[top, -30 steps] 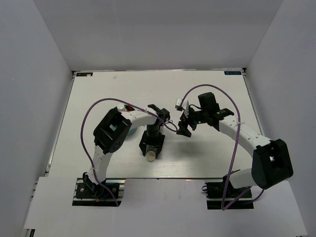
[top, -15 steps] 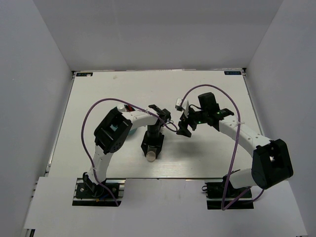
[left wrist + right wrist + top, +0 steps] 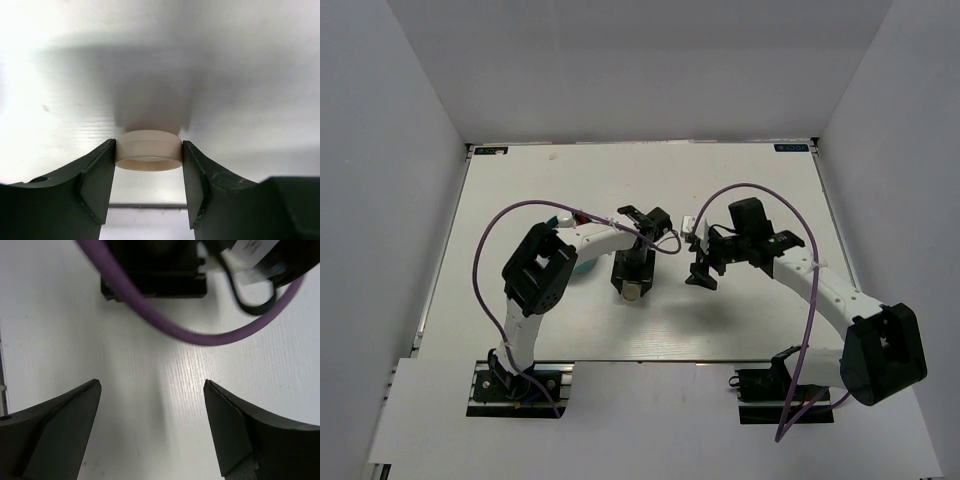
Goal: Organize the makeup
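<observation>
One round cream compact (image 3: 148, 156) is the only piece of makeup that shows clearly. In the left wrist view it sits low in the middle of the frame, caught between the two dark fingers (image 3: 97, 185) of the left hand (image 3: 632, 283). One finger presses on each side of its wall, so that hand is closed narrowly onto it. Its shadow falls on the white bench (image 3: 520, 180) above it in that view. Whether the compact touches the bench cannot be told.

In the top view this hand points down a little left of the frame's centre, and the compact's round face shows between its fingertips. Just left of it, one teal tub (image 3: 584, 266) peeks out from under the left arm; its edges show on both sides of the arm, and a white and a red thing can be seen in it.

The right hand (image 3: 152, 385) hangs to the right of centre in the top view, near the left hand but apart from it. Its two fingers stand wide, with only bare bench between them. In the right wrist view one purple cable (image 3: 165, 322) sweeps across the upper half of the frame, in front of a black part of the left arm. The top view shows two such cables, one looping over each arm.
</observation>
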You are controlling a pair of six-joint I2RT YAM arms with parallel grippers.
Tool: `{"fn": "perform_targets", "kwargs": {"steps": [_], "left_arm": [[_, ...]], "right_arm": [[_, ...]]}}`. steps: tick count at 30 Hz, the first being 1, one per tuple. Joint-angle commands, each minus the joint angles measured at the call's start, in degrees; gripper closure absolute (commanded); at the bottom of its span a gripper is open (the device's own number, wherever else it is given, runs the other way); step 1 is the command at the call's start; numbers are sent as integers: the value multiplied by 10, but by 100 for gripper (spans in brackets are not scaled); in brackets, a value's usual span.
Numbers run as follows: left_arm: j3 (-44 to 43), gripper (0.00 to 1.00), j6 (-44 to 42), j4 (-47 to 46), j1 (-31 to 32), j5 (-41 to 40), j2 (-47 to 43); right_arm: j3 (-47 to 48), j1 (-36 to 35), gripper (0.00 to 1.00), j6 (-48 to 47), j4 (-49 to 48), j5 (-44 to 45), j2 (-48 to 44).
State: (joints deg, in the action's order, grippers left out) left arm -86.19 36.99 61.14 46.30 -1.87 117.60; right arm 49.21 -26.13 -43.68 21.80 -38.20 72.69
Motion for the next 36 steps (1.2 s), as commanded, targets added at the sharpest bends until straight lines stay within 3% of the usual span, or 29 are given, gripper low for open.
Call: {"fn": "perform_targets", "kwargs": {"steps": [1,16,24,29,36], "left_arm": [[-17,88,35,-31,4,-65,-55],[-62,97,134,27,32,-208,-196],[-23,100,280,91,69,-337,-265],[-14,100,377,134,82,-380,-255],[-21,100,432,174,82,-444,-236]], "right_arm": [[-13,4,11,-32,25,-11,-15],[-32,7,11,-46,34,4,-15],[-9,4,11,-59,59,7,7],[3,4,11,-75,82,14,18],[19,3,11,-78,97,15,34]]}}
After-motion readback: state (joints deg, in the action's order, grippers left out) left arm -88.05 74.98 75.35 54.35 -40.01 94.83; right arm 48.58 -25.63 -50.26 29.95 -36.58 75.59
